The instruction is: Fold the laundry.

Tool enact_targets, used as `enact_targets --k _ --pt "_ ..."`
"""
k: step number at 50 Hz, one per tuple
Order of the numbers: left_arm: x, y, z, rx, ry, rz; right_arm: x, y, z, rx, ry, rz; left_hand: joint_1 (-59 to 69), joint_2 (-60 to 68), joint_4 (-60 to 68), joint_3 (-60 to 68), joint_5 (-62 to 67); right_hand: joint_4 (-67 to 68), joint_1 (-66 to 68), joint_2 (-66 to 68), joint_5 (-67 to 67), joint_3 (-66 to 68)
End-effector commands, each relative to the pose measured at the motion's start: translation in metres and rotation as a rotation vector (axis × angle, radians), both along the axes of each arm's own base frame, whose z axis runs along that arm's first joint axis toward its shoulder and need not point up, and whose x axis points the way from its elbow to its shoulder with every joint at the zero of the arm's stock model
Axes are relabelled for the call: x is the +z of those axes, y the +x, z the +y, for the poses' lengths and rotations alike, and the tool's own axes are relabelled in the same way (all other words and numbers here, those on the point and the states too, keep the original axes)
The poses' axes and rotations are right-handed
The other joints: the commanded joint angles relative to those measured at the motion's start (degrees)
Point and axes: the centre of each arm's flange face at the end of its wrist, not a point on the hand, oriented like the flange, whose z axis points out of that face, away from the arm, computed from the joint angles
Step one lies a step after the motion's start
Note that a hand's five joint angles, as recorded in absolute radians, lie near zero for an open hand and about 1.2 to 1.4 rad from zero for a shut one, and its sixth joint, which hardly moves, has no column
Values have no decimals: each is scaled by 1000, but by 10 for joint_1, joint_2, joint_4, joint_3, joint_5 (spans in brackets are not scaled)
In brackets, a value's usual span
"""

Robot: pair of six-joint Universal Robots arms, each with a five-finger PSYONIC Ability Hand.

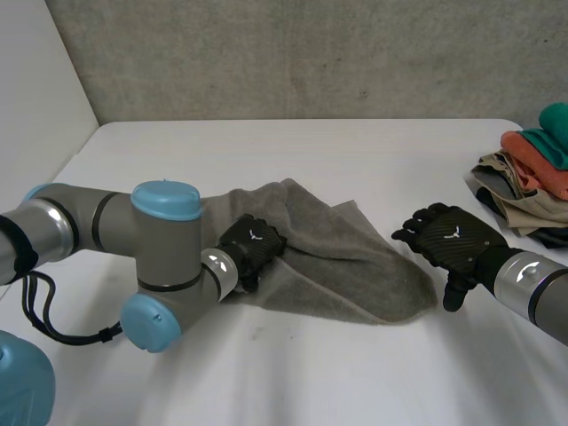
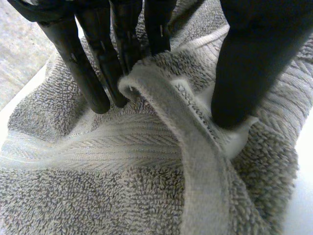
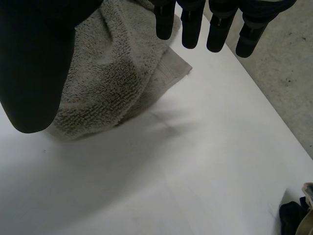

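Left robot hand [image 1: 251, 248] pinches the hem of the grey towel [image 1: 337, 257] bunched mid-worktop [image 1: 355, 373], right robot hand [image 1: 453, 240] hangs released beside its other end; soft, limp terry, so you'd take corners, not the middle.

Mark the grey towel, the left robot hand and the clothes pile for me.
grey towel [image 1: 355, 266]: head view, on the middle of the cloth.
left robot hand [image 1: 251, 246]: head view, on the back of the hand.
clothes pile [image 1: 532, 169]: head view, on its orange layer.
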Motion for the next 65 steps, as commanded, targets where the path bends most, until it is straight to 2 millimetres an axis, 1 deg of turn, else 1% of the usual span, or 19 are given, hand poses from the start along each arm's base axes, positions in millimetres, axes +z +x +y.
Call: enact_targets --k 1,5,6,9,11,14,19,22,28,32,34,39,40,49,53,56,58,60,65 --pt "7 -1 1 5 -29 -22 2 -2 -5 -17 -22 2 362 343 342 344 346 0 -12 -4 -5 -2" --pt "47 -7 7 31 -131 29 4 -5 -9 -36 -36 7 362 343 342 344 346 -2 -14 -6 -7 -3" --pt "65 -9 10 41 -180 63 4 -5 -9 -39 -38 8 362 343 342 344 346 -4 -15 -8 -9 -5" --pt "92 -8 14 52 -260 142 4 -5 -9 -39 -38 8 362 343 342 344 346 -7 -19 -11 -12 -8" --pt "108 -6 18 55 -312 197 3 -5 -9 -40 -37 9 362 343 342 344 346 -9 -20 -13 -14 -10" --pt "116 -4 21 56 -344 224 3 -5 -8 -38 -33 9 362 343 342 344 346 -9 -20 -13 -14 -10" --pt "106 -2 23 56 -330 207 2 -5 -7 -37 -27 9 281 262 262 263 266 -9 -20 -13 -14 -10" --pt "96 0 22 61 -306 184 1 -5 -6 -36 -26 8 284 265 265 266 269 -10 -22 -15 -16 -12" --pt "66 2 19 65 -222 115 1 -5 -7 -37 -23 9 271 252 252 253 256 -14 -25 -18 -19 -15" --pt "55 1 20 60 -197 94 -1 -5 -7 -37 -17 9 145 126 126 127 130 -14 -25 -18 -19 -15" --pt "51 1 20 59 -184 86 -3 -5 -7 -37 -12 10 126 107 107 108 111 -14 -25 -18 -19 -15" --pt "45 1 20 60 -170 74 -3 -6 -8 -39 -13 10 224 205 204 206 208 -15 -27 -20 -21 -17" --pt "46 1 21 58 -171 75 -3 -6 -8 -39 -13 10 360 341 341 342 345 -17 -29 -21 -22 -18" --pt "60 2 22 69 -195 94 0 -6 -11 -44 -25 11 362 343 342 344 346 -21 -33 -25 -26 -23" --pt "85 4 25 78 -238 125 6 -9 -17 -51 -40 12 362 343 342 344 346 -21 -33 -25 -26 -23" --pt "123 10 31 108 -313 184 10 -14 -17 -56 -5 21 362 343 342 344 346 -21 -33 -25 -26 -23" --pt "139 12 33 118 -344 212 12 -15 -16 -57 23 18 362 343 342 344 346 -21 -33 -25 -26 -23" --pt "161 17 38 128 -387 252 15 -16 -18 -61 57 6 362 343 342 344 346 -21 -33 -25 -26 -23" --pt "207 27 53 136 -447 378 -3 -10 -24 -97 183 -86 362 343 342 344 346 -21 -33 -25 -26 -23"
